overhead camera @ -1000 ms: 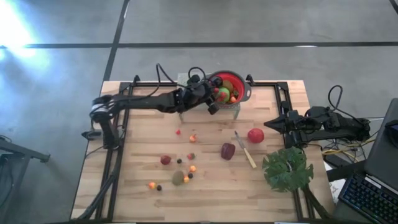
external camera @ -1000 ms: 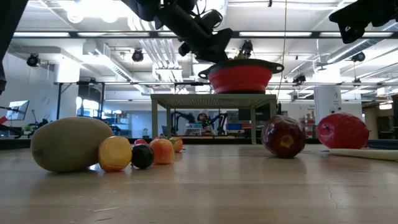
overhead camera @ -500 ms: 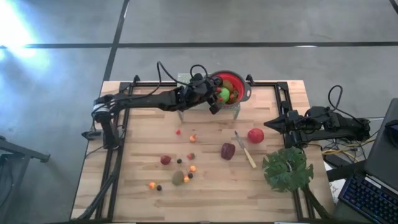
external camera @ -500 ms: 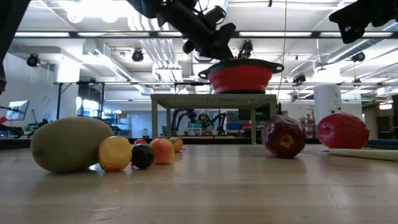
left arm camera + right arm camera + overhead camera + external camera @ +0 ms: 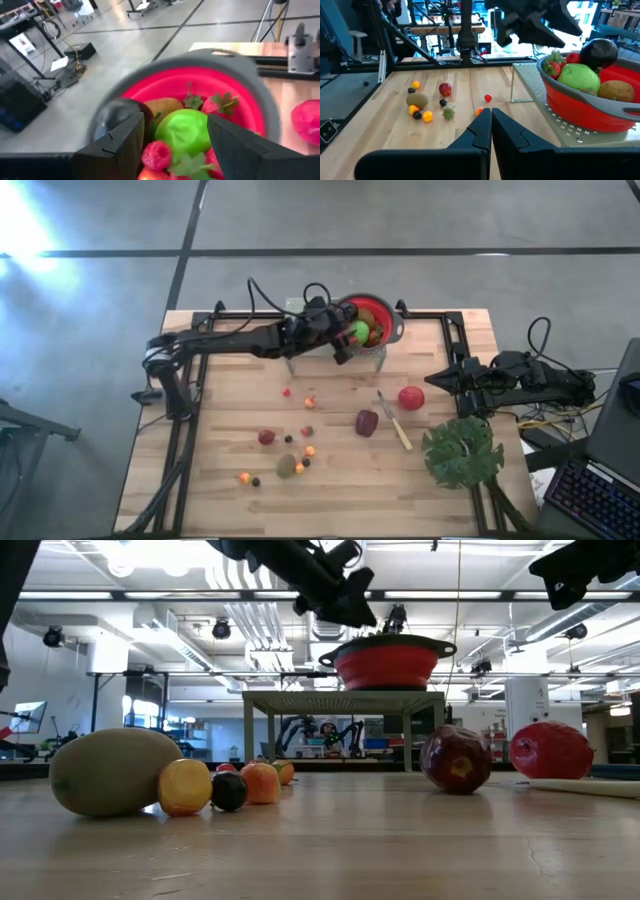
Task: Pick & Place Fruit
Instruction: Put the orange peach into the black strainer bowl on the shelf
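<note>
High view: left gripper (image 5: 347,340) over red colander (image 5: 386,315), upper centre, fingers apart, empty
Drop step seems done; next, fetch table fruit; right gripper (image 5: 437,379) shut, mid-right

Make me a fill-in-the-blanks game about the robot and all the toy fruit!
1. The red bowl stands on a small metal ____.
2. In the bowl, the biggest bright fruit is a ____ apple.
3. The left gripper hovers over the bowl with its fingers ____.
4. The knife lies between the maroon fruit and the ____ apple.

Missing words: rack; green; open; red
</note>
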Controlling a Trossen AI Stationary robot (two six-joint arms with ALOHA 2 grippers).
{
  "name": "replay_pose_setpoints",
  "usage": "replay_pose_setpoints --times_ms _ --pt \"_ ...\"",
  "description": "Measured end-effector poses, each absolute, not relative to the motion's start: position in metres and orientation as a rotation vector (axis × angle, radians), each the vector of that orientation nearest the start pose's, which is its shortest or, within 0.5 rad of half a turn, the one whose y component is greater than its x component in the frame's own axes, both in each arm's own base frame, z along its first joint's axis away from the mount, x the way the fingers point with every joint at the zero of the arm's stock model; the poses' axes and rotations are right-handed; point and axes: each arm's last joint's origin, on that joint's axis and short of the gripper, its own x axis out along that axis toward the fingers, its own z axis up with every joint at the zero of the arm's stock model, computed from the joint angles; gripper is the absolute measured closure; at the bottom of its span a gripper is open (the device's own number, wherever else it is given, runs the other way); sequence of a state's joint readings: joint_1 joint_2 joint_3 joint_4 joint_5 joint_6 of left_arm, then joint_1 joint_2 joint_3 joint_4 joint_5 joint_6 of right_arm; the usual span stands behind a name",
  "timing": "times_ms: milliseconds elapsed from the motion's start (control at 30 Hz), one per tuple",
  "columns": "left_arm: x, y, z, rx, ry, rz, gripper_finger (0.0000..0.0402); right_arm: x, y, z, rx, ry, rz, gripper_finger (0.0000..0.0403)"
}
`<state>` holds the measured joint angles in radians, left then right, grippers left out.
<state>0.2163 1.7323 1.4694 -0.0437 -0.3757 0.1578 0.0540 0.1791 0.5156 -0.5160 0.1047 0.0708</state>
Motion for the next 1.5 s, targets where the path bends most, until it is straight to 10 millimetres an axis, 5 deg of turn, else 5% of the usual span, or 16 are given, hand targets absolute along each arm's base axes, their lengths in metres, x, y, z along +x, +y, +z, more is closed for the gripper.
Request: replay_pose_setpoints --times_ms 300,667,1133,1500 --pt "0.381 0.078 0.351 0.18 0.324 0.523 0.018 0.067 0.001 0.271 0.057 0.177 -0.057 0.0394" --pt "0.363 0.039 0.365 0.218 0.535 0.405 0.0179 0.067 0.001 0.271 0.056 0.178 -0.057 0.0394" --pt "0.336 -0.039 0.367 0.218 0.76 0.221 0.0179 0.067 0.001 0.271 0.057 0.177 -0.057 0.0394" --pt "0.303 -0.112 0.355 0.061 0.898 0.151 0.0179 0.067 0.001 0.271 0.057 0.177 -0.057 0.0394"
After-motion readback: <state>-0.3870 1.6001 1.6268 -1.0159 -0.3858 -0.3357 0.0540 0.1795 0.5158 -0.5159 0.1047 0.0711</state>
